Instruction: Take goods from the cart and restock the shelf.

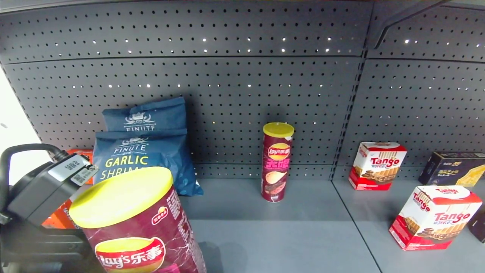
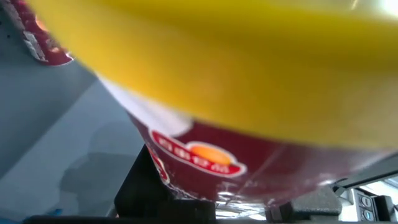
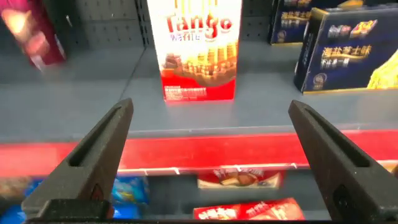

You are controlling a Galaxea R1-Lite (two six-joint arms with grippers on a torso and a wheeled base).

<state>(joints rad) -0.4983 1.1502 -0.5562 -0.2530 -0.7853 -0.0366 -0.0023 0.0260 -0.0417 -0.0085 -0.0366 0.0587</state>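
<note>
A maroon chips can [image 1: 136,223] with a yellow lid is held up at the lower left, close to the head camera. My left gripper [image 2: 224,200] is shut on it, and its dark fingers [image 2: 140,190] show beside the can [image 2: 205,155]. A second, matching can [image 1: 277,161] stands upright at the back middle of the grey shelf [image 1: 284,231]. My right gripper [image 3: 211,106] is open and holds nothing. It sits in front of the shelf's red front edge [image 3: 205,152], facing a red and white wafer box [image 3: 196,46].
Two blue snack bags [image 1: 146,151] lean on the pegboard at back left, with an orange box [image 1: 81,153] beside them. Two wafer boxes [image 1: 377,160] [image 1: 435,217] and two dark blue boxes [image 1: 452,168] occupy the right section. Bare shelf lies between the bags and the standing can.
</note>
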